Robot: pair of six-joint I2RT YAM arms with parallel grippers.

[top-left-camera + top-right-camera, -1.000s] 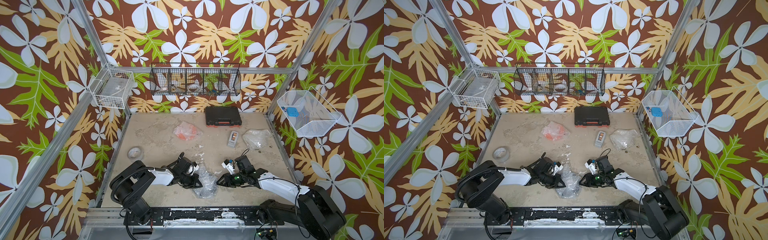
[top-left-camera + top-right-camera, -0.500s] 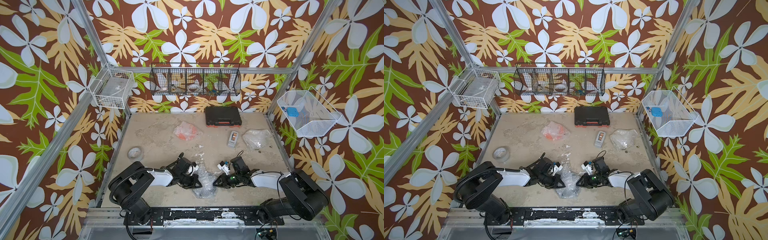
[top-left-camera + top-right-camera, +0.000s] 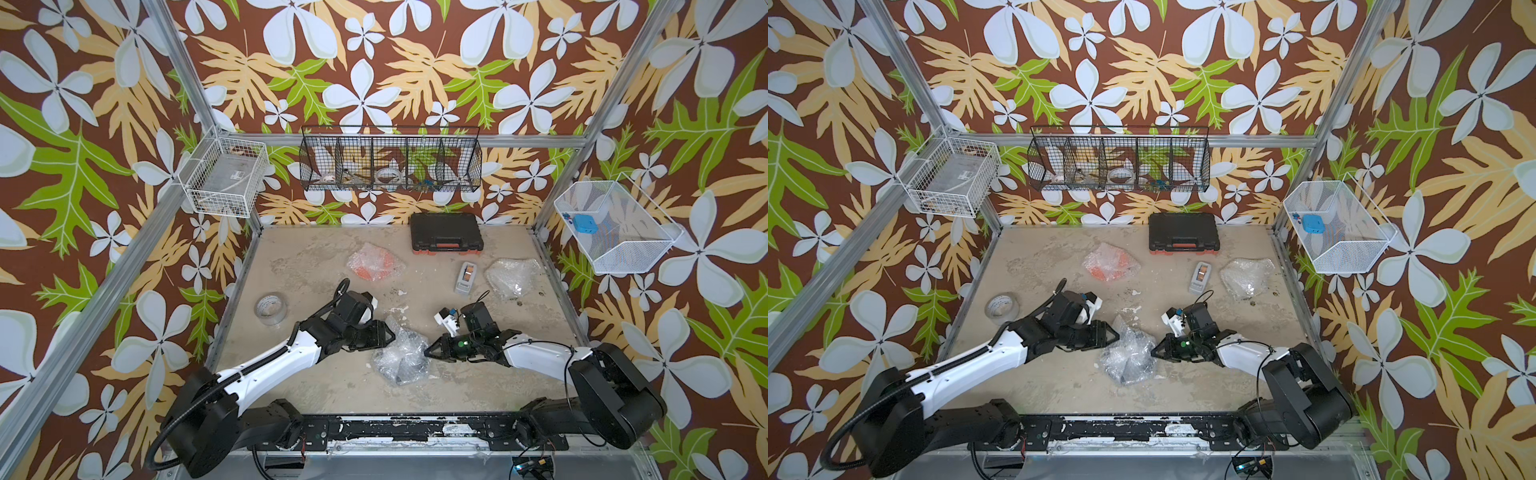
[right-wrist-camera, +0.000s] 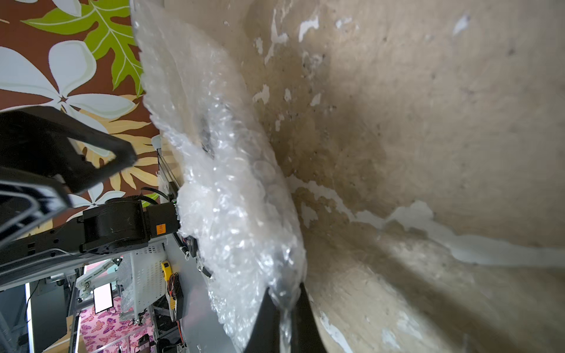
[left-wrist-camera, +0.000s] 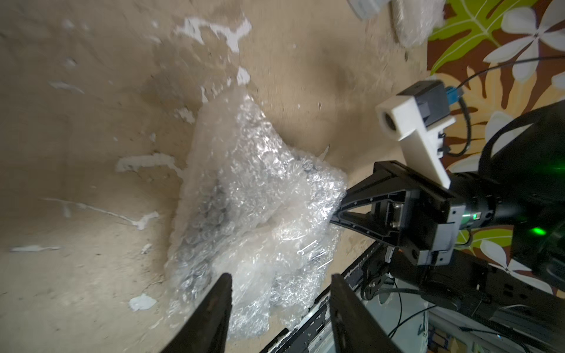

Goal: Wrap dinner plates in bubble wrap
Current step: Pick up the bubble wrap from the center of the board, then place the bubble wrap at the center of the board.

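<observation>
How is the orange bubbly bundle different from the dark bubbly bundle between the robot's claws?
The orange bundle shows bright orange inside; the dark bundle shows black. The orange bundle lies alone farther back; the dark bundle lies in front, and the right gripper is shut on its bubble wrap. Both are covered in that clear, bubbly wrap.

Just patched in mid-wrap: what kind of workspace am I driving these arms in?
Likely a robot lab test cell: an aluminium frame carries floral-print wall panels, wire baskets hang off it, and the left arm and right arm mount on one rail at the front.
</observation>
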